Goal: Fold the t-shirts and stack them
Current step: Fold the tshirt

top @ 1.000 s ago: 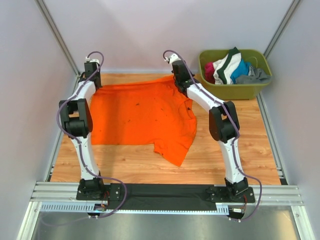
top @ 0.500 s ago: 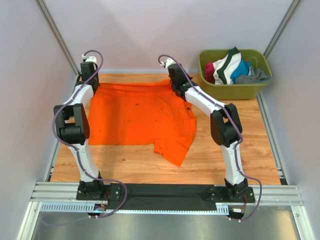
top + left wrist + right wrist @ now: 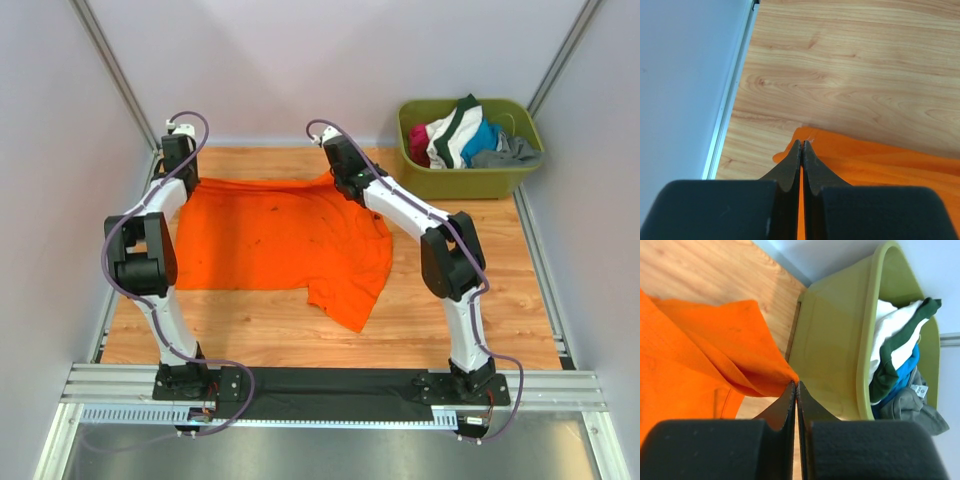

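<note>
A bright orange t-shirt with tiny dark specks lies spread on the wooden table, one sleeve pointing to the front. My left gripper is shut on its far left corner, seen in the left wrist view with orange cloth between the fingers. My right gripper is shut on the far right edge and holds it lifted off the table; the right wrist view shows the cloth hanging in folds from the fingertips.
An olive-green tub with several other garments stands at the back right, and shows close in the right wrist view. A metal rail and wall run along the left table edge.
The right gripper has moved toward the front, pulling the shirt's far edge with it. The right gripper has also shifted left, and the far edge now lies further from the back wall.
</note>
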Robot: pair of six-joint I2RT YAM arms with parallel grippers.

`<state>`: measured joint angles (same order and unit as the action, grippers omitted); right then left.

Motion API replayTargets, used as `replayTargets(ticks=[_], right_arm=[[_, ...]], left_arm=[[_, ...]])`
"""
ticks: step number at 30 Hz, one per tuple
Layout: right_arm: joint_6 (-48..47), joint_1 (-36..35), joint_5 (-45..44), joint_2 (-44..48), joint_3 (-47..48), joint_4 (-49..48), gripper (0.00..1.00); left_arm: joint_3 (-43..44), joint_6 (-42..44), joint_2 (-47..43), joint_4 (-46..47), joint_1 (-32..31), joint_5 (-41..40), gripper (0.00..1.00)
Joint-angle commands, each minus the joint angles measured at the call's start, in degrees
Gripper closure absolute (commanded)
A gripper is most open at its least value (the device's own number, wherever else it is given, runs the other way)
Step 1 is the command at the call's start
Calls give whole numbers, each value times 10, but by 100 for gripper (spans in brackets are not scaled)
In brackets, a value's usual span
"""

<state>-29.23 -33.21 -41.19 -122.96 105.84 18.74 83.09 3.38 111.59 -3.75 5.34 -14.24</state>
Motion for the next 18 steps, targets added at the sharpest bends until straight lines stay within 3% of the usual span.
replayTargets(ticks=[1, 18], right_arm=[[42, -10, -20, 47, -9, 49, 100], [186, -34, 23, 77, -56, 185, 100]], left_arm=[[-6, 15, -36, 29, 4, -9, 100], [-56, 16, -51, 30, 4, -8, 100]])
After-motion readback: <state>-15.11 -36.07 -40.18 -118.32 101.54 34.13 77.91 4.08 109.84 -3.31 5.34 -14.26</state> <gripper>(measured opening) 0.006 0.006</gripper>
